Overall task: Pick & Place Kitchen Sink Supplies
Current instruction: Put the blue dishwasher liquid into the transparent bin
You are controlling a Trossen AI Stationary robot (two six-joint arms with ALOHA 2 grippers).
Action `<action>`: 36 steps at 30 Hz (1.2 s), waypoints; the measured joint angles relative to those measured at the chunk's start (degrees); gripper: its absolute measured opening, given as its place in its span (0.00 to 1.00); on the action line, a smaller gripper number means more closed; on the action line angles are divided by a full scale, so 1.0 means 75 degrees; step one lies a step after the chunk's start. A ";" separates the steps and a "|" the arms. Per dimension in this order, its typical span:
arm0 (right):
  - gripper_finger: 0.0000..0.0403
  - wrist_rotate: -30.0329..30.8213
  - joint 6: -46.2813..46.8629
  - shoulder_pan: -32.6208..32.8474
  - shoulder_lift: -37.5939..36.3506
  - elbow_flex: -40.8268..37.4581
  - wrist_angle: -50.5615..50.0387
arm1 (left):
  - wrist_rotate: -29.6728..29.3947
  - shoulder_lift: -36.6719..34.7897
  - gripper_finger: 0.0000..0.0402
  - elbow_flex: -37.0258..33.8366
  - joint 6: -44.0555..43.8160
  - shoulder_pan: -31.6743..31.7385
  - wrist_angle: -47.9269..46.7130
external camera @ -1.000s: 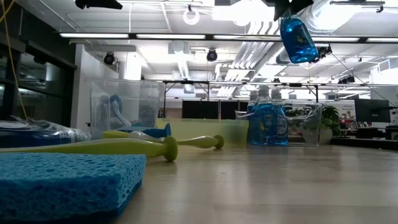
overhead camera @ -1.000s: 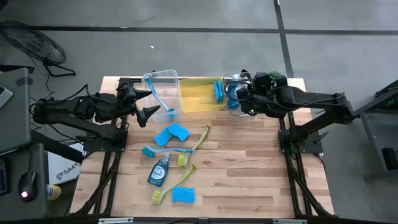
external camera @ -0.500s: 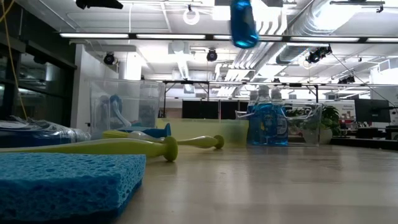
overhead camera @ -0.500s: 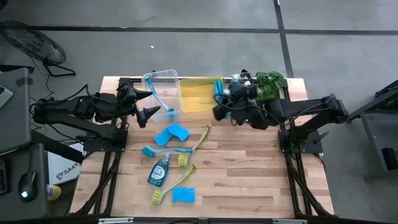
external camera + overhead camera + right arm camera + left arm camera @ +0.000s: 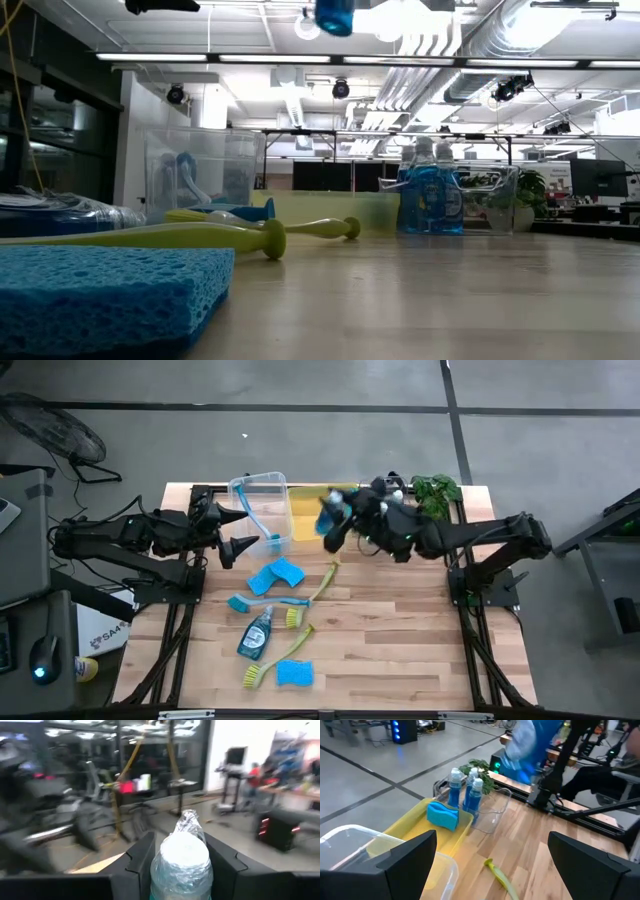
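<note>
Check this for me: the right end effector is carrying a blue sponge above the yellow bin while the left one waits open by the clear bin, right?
Not quite. The right end effector is carrying a soap bottle, not a sponge; the right wrist view shows the bottle between its fingers. The rest holds: it is above the yellow bin, and the left end effector waits open by the clear bin.

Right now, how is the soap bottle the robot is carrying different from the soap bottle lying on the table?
The carried soap bottle is up in the air, gripped by the right gripper above the yellow bin. The lying soap bottle rests flat on the table among the brushes, and no gripper touches it. Both hold blue soap.
</note>
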 joint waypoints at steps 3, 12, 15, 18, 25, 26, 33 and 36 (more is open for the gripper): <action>0.31 -0.0362 -0.0505 -0.0178 -0.0405 0.0008 0.0123 | 0.0039 0.0000 0.94 0.0000 0.0002 -0.0001 -0.0005; 0.31 -0.4288 0.0679 -0.0729 -0.0395 0.0012 0.0082 | 0.0179 0.0000 0.94 0.0000 0.0031 -0.0001 -0.0008; 0.31 -0.5388 0.1263 -0.0727 -0.0176 0.0012 0.0097 | 0.0179 0.0000 0.94 0.0000 0.0034 -0.0001 -0.0025; 0.31 -0.6008 0.1851 -0.0620 0.0040 0.0012 0.0080 | 0.0179 0.0000 0.94 -0.0003 0.0034 -0.0001 -0.0064; 0.31 -0.4909 0.2519 0.0189 0.0561 0.0012 -0.0738 | 0.0270 -0.0004 0.94 -0.0003 0.0035 0.0001 -0.0087; 0.31 -0.4728 0.2628 0.0337 0.0643 0.0012 -0.0813 | 0.0348 -0.0010 0.94 -0.0003 0.0037 -0.0001 -0.0116; 0.31 -0.3449 0.3538 0.1406 0.1028 0.0009 -0.0910 | 0.0577 -0.0012 0.94 -0.0003 0.0037 0.0001 -0.0256; 0.31 -0.2915 0.3871 0.1796 0.1161 0.0009 -0.0905 | 0.0627 -0.0015 0.94 -0.0003 0.0179 0.0000 -0.0245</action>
